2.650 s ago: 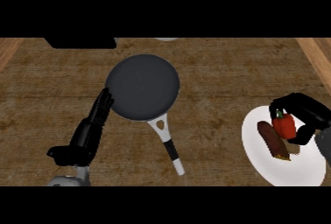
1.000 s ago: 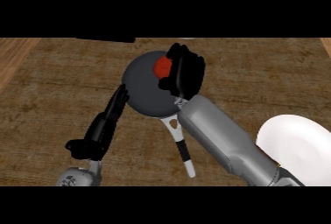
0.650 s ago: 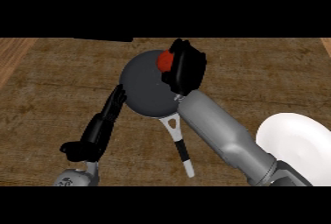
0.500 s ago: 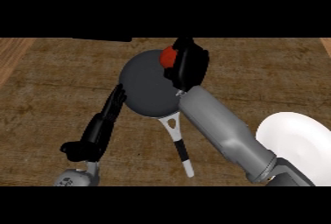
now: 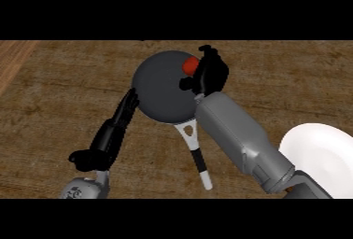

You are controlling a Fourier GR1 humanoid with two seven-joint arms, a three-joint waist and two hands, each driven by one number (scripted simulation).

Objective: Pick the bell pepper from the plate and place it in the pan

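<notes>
The red bell pepper (image 5: 187,65) shows over the far right part of the dark round pan (image 5: 162,88), half hidden by my right hand (image 5: 209,74). That hand's fingers and thumb curl round the pepper from the right. Whether the pepper touches the pan's floor I cannot tell. My right forearm (image 5: 238,135) crosses the pan's near rim and covers part of it. My left hand (image 5: 114,130) stands open at the pan's left edge, its straight fingers pointing away from me along the rim. The white plate (image 5: 321,154) lies at the right with nothing on it.
The pan's white and black handle (image 5: 198,158) points toward me between the two arms. The wooden counter (image 5: 55,93) stretches to the left and far side. A paler wood strip (image 5: 14,58) runs along the far left.
My right hand lifted the bell pepper off the plate and carried it left over the pan, then a little back to the right. The left hand stayed beside the pan.
</notes>
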